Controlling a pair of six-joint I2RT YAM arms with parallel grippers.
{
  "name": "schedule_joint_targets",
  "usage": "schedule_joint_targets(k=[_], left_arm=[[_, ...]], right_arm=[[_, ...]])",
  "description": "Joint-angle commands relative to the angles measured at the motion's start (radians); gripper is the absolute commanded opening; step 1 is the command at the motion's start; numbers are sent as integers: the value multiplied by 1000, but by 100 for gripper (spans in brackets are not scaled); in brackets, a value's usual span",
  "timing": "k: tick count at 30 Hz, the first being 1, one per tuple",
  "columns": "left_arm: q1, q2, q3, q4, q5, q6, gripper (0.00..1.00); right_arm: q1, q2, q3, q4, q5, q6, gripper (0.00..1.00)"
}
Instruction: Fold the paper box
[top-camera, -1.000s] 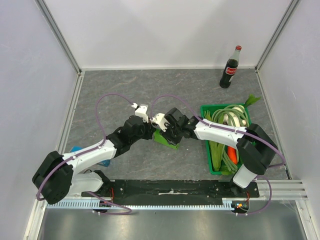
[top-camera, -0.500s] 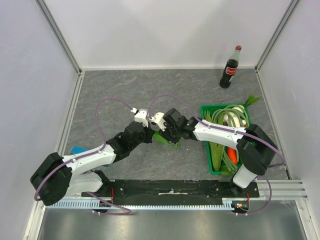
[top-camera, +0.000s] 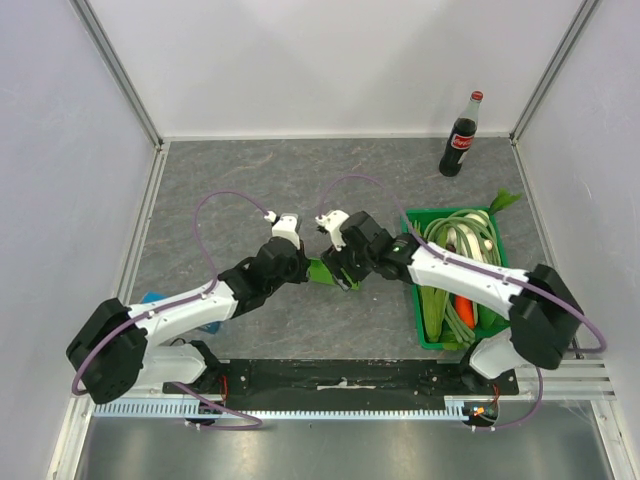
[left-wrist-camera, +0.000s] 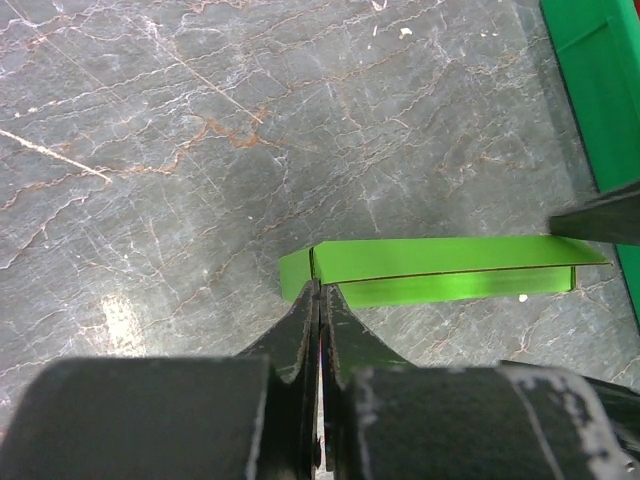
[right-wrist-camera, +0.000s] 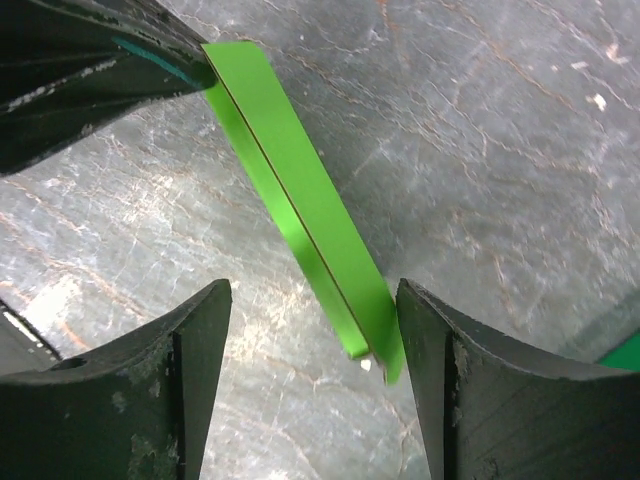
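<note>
Pinching the box by its left end, the left claw is fully closed on the card edge. The box is long, narrow and lime-green, at mid-worktop, between the two arms and just left of the crate. Can't tell whether it rests on the surface or is held just off it. The right claw is spread wide and straddles the box's right end without clamping. One of its fingers is touching or just beside the card. A bottle stands far right.
</note>
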Motion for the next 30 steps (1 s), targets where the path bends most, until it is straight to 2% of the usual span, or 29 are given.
schedule_joint_targets(k=[1, 4, 7, 8, 12, 18, 20, 30], left_arm=[[-14, 37, 20, -131, -41, -40, 2], [-21, 42, 36, -146, -49, -35, 2], [-30, 53, 44, -149, -58, -28, 2], [-33, 56, 47, -149, -58, -26, 2], [-34, 70, 54, -152, -61, -20, 2], [-37, 79, 64, -167, -61, -18, 2], [-36, 76, 67, -172, -63, -14, 2], [-41, 71, 74, -178, -53, 5, 2]], right_arm=[[-12, -119, -35, -76, 44, 121, 75], [-15, -183, -61, -144, 123, 152, 73], [-17, -246, -98, -150, 160, 158, 64], [-17, -274, -110, -141, 177, 157, 58], [-16, -329, -190, -43, 228, 126, 43], [-17, -349, -276, 127, 217, 94, 40], [-17, -348, -288, 151, 220, 94, 37], [-16, -315, -338, 316, 240, 39, 35]])
